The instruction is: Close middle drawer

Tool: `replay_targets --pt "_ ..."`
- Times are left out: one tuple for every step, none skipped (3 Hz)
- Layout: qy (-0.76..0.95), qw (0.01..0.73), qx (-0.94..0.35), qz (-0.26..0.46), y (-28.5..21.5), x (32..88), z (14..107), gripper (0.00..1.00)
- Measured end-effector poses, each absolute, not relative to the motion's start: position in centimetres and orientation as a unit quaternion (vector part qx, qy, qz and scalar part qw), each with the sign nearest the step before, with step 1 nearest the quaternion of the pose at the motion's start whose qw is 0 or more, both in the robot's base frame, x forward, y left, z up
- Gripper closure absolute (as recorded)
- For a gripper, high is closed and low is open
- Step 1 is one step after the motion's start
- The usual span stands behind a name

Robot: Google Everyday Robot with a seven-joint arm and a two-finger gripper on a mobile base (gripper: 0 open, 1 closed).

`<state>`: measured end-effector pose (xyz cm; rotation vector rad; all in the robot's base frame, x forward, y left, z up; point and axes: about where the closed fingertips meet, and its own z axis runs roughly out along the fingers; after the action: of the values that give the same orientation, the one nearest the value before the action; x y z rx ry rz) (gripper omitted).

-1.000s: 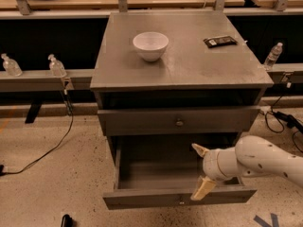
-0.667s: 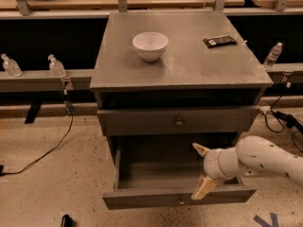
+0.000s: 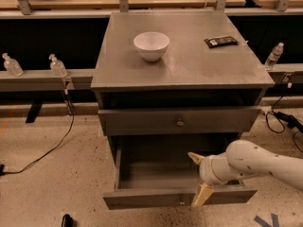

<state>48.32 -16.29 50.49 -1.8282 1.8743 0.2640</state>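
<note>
The cabinet [image 3: 189, 65] and its pulled-out middle drawer [image 3: 151, 200] look like matt grey painted metal. The bowl [image 3: 151, 45] is smooth, glossy white. The gripper [image 3: 199, 176], at the drawer's front right, has a smooth off-white plastic shell and dull tan fingers [image 3: 202, 195].

No text, number or brand can be read anywhere in the frame.

Dark packet [image 3: 220, 41], upper right on the cabinet [image 3: 199, 70] top: pale print marks, illegible.

Clear bottle [image 3: 274, 56], right edge: nothing can be made out on it.

Blue floor marks [image 3: 265, 220], lower right corner: partly cut off, not readable as letters.

Gripper [image 3: 199, 176], lower centre-right: fingers spread, one over the inside of the pulled-out middle drawer [image 3: 151, 198], the other across its front edge.
</note>
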Motion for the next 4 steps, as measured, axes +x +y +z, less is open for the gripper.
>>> replay_targets --pt "0.669 0.240 -0.700 0.064 -16.7 47.6 47.7 0.00" --pt "0.660 0.226 -0.715 0.037 -16.7 47.7 46.4 0.00" --pt "0.664 0.234 -0.710 0.022 -17.8 48.8 45.0 0.00" --pt "0.672 0.253 -0.696 0.011 -19.1 50.8 43.6 0.16"
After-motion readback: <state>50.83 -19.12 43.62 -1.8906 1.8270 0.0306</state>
